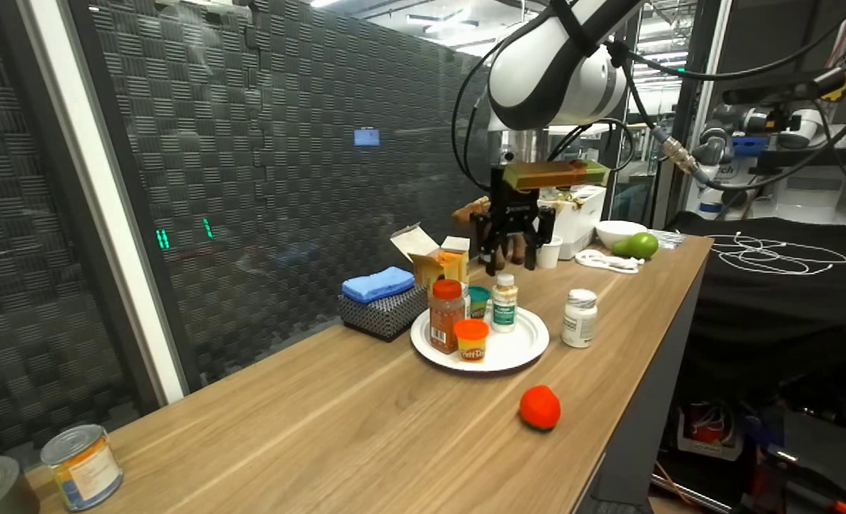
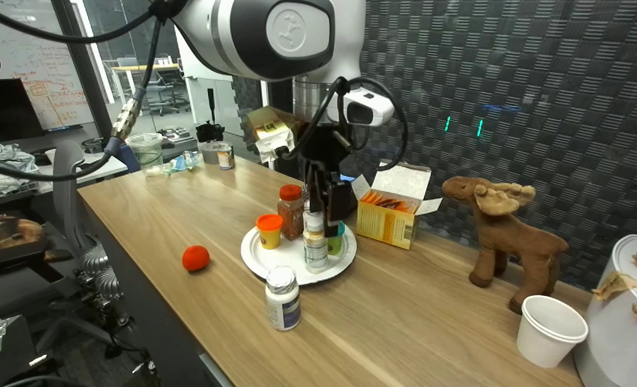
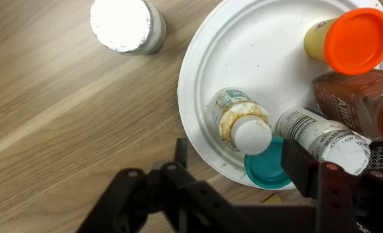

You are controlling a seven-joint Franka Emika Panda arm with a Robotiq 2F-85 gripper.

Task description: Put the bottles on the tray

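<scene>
Gaping empty, fingers (image 3: pixel 299 166) hang near one tray (image 3: pixel 252 58): three bottles (image 3: pixel 239 118), two tubs (image 3: pixel 356 42) aboard, one bottle (image 1: pixel 580 319) off.

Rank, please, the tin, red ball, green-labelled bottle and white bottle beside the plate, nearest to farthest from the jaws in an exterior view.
1. Green-labelled bottle: on the plate, below the jaws.
2. White bottle: right of the plate.
3. Red ball: in front of the plate.
4. Tin: lower left.
</scene>
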